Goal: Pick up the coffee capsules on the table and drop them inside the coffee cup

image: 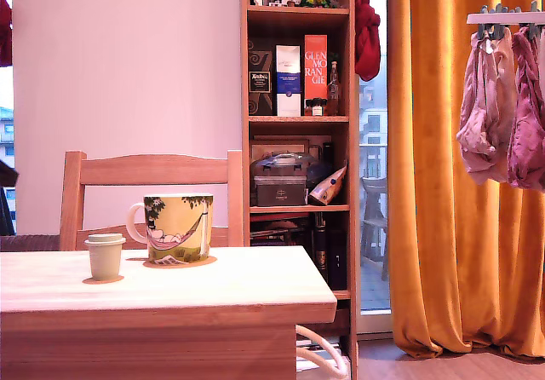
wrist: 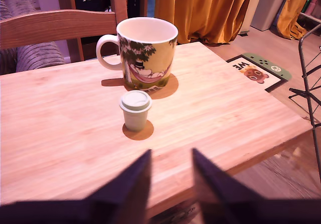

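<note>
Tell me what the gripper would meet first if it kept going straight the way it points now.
Most likely the coffee capsule: in the wrist view it stands upright on the table, nearly in line with the gap of the open gripper, with the coffee cup behind it. Depth is unclear, so the fingers might touch the tabletop first.

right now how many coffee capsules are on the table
1. The small pale cream-beige tapered coffee capsule stands upright on the light wooden table, apart from the large illustrated mug. The mug's depths aren't visible, so others may be hidden.

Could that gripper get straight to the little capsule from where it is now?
Probably yes. The gripper is open and held back from the coffee capsule, with only bare table between them. The coffee cup stands behind the capsule, apart from it, not in the way.
</note>
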